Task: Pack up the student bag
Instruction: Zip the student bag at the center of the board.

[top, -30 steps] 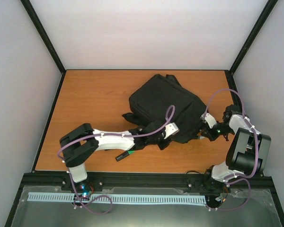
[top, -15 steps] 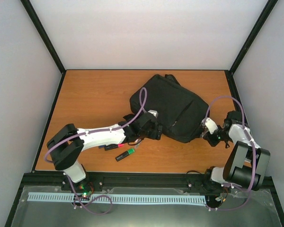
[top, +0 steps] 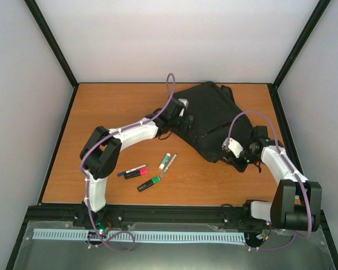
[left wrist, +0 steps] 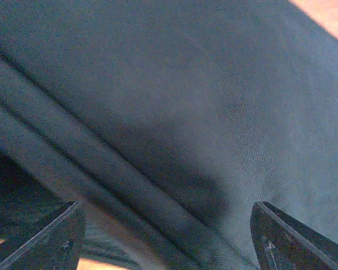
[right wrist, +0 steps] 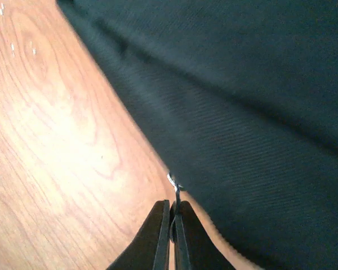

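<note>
The student bag (top: 211, 115), a large black fabric backpack, lies at the back middle-right of the wooden table. My left gripper (top: 186, 122) is at the bag's left edge. In the left wrist view (left wrist: 166, 211) its jaws stand wide apart with folds of black bag fabric (left wrist: 186, 84) between them. My right gripper (top: 235, 159) is at the bag's near right corner. In the right wrist view (right wrist: 172, 212) it is shut on a thin zip pull (right wrist: 176, 197) that hangs from a small metal ring on the bag's edge (right wrist: 259, 84).
Several markers lie on the table in front of the bag: a pink one (top: 136, 172), a green one (top: 149, 183), a white one with a green cap (top: 166, 161) and a thin pen (top: 172, 162). Black frame posts stand at the table's corners.
My left arm swung from the bag's near side to its far left edge. The bag shifted toward the back right. The markers under the arm came into view. My right gripper moved left.
</note>
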Motion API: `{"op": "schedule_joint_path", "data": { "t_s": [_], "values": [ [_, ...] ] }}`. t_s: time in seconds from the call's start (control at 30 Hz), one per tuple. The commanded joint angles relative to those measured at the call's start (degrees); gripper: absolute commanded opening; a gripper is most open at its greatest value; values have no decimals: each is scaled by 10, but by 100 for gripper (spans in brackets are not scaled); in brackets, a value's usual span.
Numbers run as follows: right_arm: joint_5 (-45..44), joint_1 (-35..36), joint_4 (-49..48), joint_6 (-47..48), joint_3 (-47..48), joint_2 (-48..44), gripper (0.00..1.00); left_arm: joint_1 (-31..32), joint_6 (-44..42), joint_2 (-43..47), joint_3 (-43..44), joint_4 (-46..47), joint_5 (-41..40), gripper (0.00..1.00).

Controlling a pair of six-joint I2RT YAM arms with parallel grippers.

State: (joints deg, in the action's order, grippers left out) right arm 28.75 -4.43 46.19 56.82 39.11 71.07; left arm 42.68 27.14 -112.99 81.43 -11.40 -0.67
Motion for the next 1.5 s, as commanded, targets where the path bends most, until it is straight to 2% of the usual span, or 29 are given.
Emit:
{"op": "schedule_joint_path", "data": {
  "t_s": [0.0, 0.13, 0.23, 0.3, 0.47, 0.63, 0.77, 1.0, 1.1, 1.27, 1.4, 1.47],
  "values": [
    [53, 7, 46, -34, 60, 32, 4, -11, -100, 34, 54, 13, 4, 82],
    [50, 7, 33, -38, 60, 36, 4, 7, -129, 122, -51, 64, 30, 81],
    [47, 7, 32, -44, 62, 52, 4, 52, -206, 189, -155, 141, 87, 78],
    [51, 7, 32, -47, 62, 58, 4, 86, -260, 202, -183, 152, 102, 76],
    [58, 7, 26, -58, 61, 69, 4, 127, -328, 158, -160, 124, 136, 66],
    [57, 7, 24, -65, 56, 72, 4, 156, -361, 102, -109, 123, 129, 67],
    [60, 7, 24, -66, 50, 69, 4, 177, -382, 68, -104, 171, 90, 70],
    [63, 7, 25, -66, 47, 73, 4, 198, -437, 12, -64, 172, 36, 64],
    [64, 7, 24, -67, 48, 77, 4, 208, -465, -10, -48, 180, -27, 54],
    [57, 6, 28, -62, 49, 82, 4, 210, -475, -23, -41, 187, -70, 24],
    [44, -12, 31, -60, 52, 95, 3, 210, -473, -6, -56, 186, -79, 4],
    [36, -34, 31, -58, 58, 107, 3, 210, -470, 10, -72, 187, -78, 1]
  ]
}}
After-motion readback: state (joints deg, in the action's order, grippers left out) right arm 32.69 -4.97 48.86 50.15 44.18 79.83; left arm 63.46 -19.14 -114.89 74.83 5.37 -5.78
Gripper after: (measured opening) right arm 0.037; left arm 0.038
